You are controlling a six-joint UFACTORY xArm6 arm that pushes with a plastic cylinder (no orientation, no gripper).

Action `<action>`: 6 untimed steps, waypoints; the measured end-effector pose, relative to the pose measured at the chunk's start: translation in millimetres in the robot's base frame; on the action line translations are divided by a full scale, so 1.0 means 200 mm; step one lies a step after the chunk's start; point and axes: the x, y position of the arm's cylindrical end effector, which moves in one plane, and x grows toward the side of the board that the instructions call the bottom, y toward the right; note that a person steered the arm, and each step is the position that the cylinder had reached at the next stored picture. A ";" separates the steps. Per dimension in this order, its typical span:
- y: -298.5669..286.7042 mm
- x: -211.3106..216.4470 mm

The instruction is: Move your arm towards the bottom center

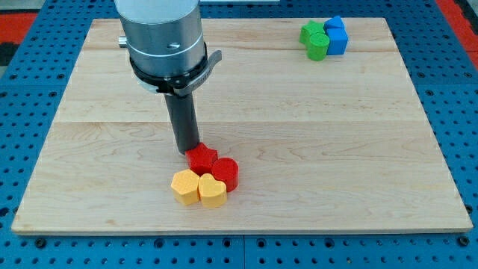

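My tip [187, 152] is sitting low and a little left of the middle of the board [299, 149], at the end of the dark rod [182, 123] that is hanging straight down from the grey arm body [163, 33] at the view's top. There is no claw on this arm, only the rod, so nothing is being held. The tip is touching, or all but touching, the upper left edge of the red star [202, 158]; the gap is too small to judge.

4 blocks are lying packed together just below and to the right of the tip. The red star is sitting at the cluster's top, with the red cylinder [225, 173] pressing against its lower right. Below them, the yellow hexagon [184, 187] is lying on the view's left and the yellow heart [212, 191] on its right, both touching each other and the red pair above.

Well apart from these, near the board's top right corner, 4 more blocks are bunching together: a green star [311, 32] with a green rounded block [318, 46] below it, and a blue block [334, 23] above a blue cube [337, 41] on their right. All 4 are crowding against one another.

The wooden board is lying on a blue perforated table [463, 112].
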 end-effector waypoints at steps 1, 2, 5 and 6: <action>0.05 -0.03; 0.10 -0.21; 0.82 0.32; 0.78 0.59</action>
